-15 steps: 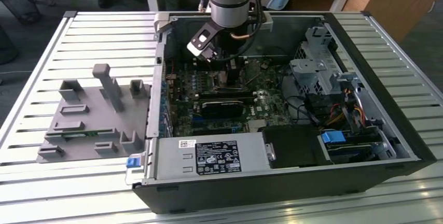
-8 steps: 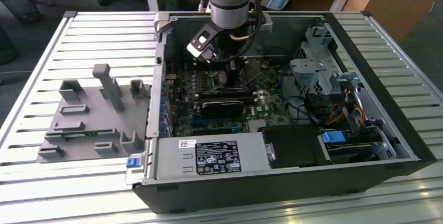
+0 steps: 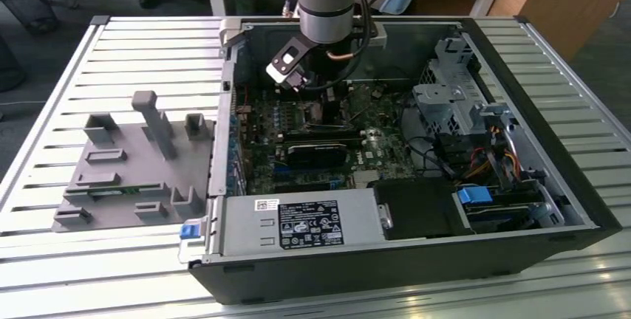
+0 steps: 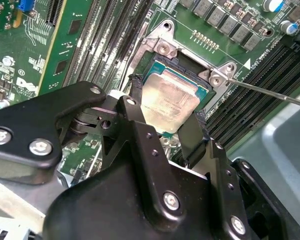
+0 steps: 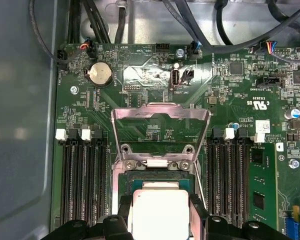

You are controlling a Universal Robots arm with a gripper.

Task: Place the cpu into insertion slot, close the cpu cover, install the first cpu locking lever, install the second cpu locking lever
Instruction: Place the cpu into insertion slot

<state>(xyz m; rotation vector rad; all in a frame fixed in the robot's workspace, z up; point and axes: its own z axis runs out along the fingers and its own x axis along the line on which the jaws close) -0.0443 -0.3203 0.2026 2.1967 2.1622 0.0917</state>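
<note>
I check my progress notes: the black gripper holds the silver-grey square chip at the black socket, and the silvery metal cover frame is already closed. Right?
No. The silvery metal cover frame stands open, swung up off the black square socket, as the first wrist view shows. The black gripper does hold the silver-grey square chip.

Matt black fingers (image 4: pixel 194 137) of the hand (image 4: pixel 168 100) flank the cpu (image 5: pixel 160 212), its face dull brushed metal. Beyond the hand, the cpu cover (image 5: pixel 160 111) is shiny bare metal over the glossy green board (image 5: pixel 230 112).
</note>
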